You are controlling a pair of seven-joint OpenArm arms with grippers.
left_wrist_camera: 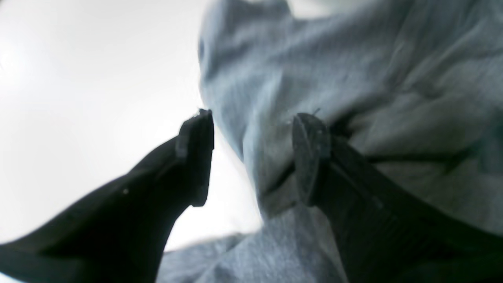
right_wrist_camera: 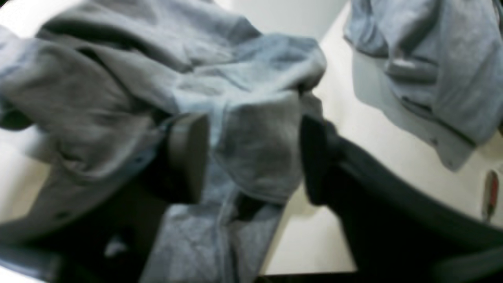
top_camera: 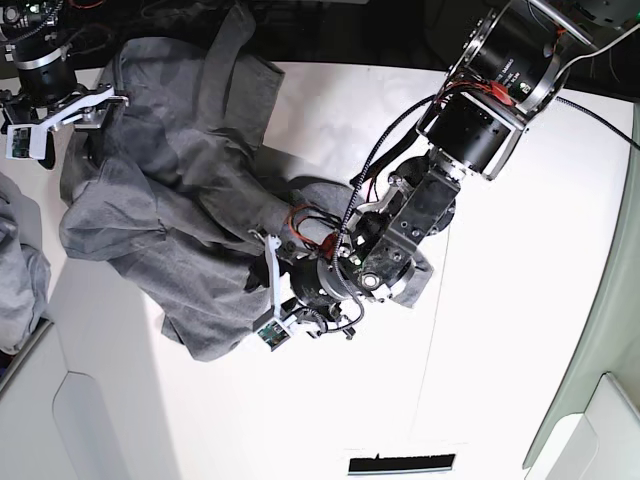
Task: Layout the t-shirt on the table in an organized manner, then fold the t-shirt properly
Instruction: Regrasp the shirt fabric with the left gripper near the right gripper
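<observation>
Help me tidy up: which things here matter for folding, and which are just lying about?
For the job:
- crumpled heather-grey cotton t-shirt
- broad white table

Lying about:
- smaller heap of grey cloth at the table's edge
- small red-handled object

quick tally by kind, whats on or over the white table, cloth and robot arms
grey t-shirt, crumpled on the table: 1
other grey cloth heap at the edge: 1
robot arms, left and right: 2
total: 4
</observation>
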